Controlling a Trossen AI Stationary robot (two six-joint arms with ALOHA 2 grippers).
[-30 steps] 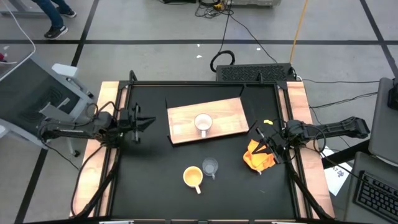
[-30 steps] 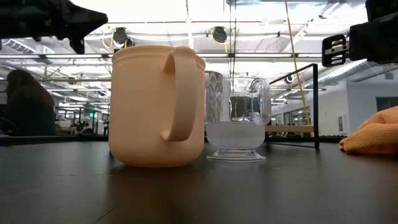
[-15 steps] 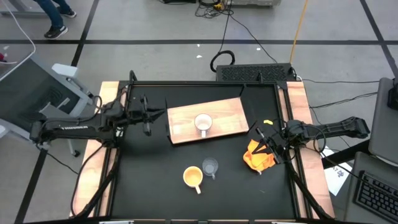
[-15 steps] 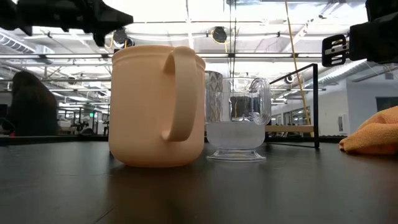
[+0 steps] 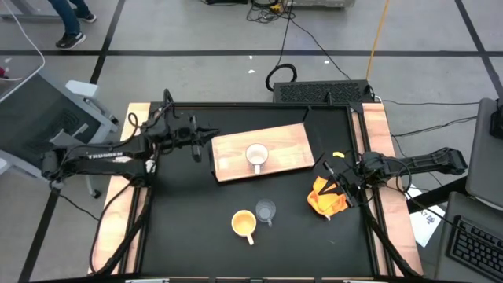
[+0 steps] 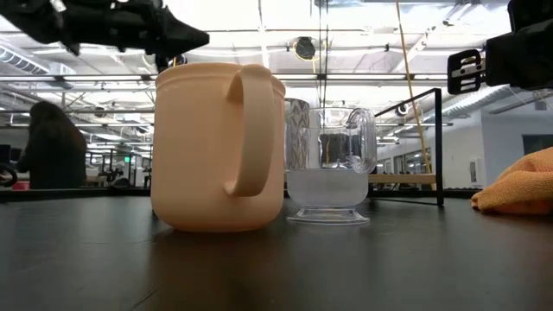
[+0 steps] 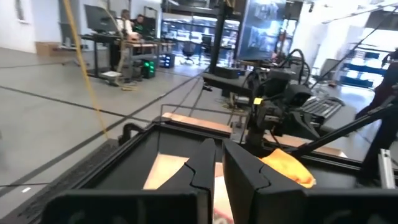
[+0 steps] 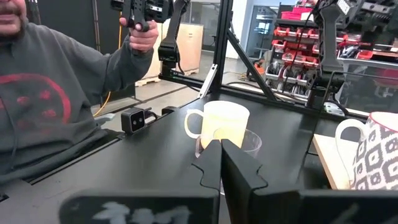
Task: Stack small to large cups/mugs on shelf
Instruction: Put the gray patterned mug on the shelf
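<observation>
Your left gripper [image 5: 211, 134] has swung in from counter's left edge, now just beside wooden shelf [image 5: 284, 141], jaws nearly closed, empty. White mug [image 5: 257, 156] already on shelf. Yellow-orange mug [image 5: 244, 224] and clear glass cup [image 5: 266, 211] unmoved near front, side by side. Right gripper [image 5: 335, 187] parked at orange cloth [image 5: 326, 199], jaws closed. Stacking likely just starting.

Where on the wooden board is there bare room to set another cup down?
The board is bare on both sides of the white mug: a wide patch toward the left gripper and another toward the orange cloth.
</observation>
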